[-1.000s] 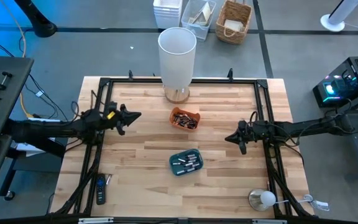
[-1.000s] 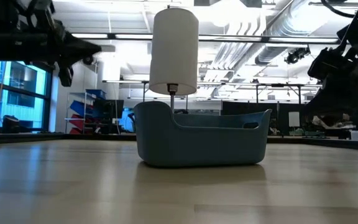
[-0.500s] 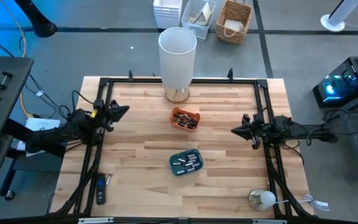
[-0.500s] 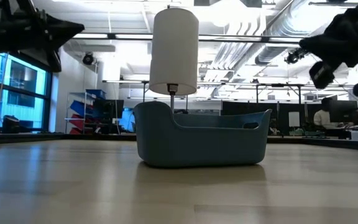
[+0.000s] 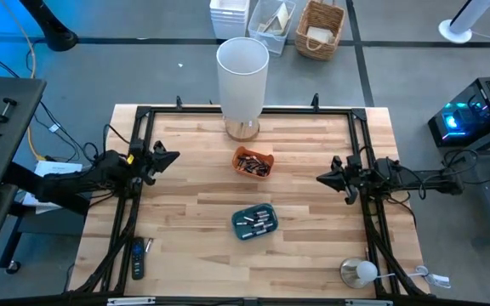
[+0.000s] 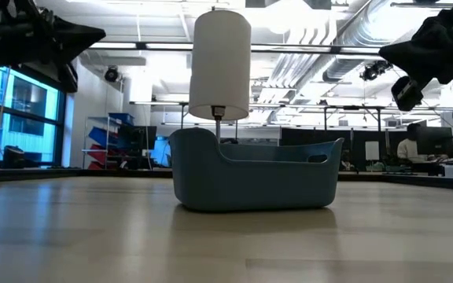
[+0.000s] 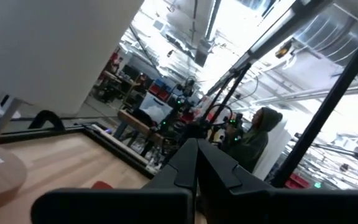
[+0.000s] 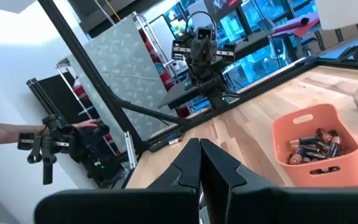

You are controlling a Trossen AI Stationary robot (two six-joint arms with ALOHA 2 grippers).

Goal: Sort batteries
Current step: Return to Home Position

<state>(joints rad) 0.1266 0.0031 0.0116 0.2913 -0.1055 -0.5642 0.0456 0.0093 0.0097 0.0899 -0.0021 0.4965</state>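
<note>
Dark, copper-ended batteries fill an orange tray at the table's middle, also seen in the right wrist view as the orange tray. Silvery batteries lie in a blue tray nearer the front; the low view shows only the blue tray's wall. My left gripper hovers shut by the table's left rail, pointing at the table's middle. My right gripper hovers shut by the right rail, level, also pointing inward. Both are well away from the trays and hold nothing.
A tall white lamp on a wooden foot stands at the far edge behind the orange tray. A black remote lies at the near left corner, a small round lamp at the near right. A black frame rims the table.
Both arms have drawn back toward their own table edges and risen. My left gripper has moved toward the left edge and tipped slightly upward. My right gripper has swung up from pointing down at the table to level. Both have stayed shut. The trays have not moved.
</note>
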